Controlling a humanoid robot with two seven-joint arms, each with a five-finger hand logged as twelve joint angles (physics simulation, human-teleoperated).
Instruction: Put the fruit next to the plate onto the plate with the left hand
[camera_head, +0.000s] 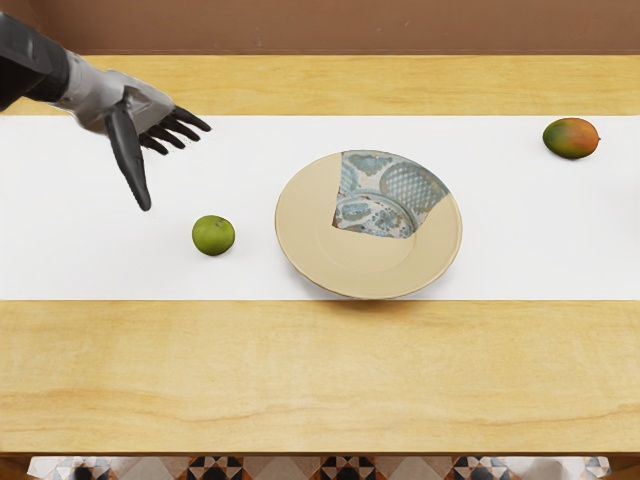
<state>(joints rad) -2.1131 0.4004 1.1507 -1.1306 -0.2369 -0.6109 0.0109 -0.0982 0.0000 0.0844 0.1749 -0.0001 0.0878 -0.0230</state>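
Left hand hangs with fingers spread, holding nothing; the lime lies below-right of it, near the plate; a glancing touch could roll the round fruit away.

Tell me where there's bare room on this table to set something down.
Widest bare stretch: the wooden table front, below the white runner. Also free: runner between plate and mango, and its left end below the open left hand. Tightest: the gap between lime and plate.
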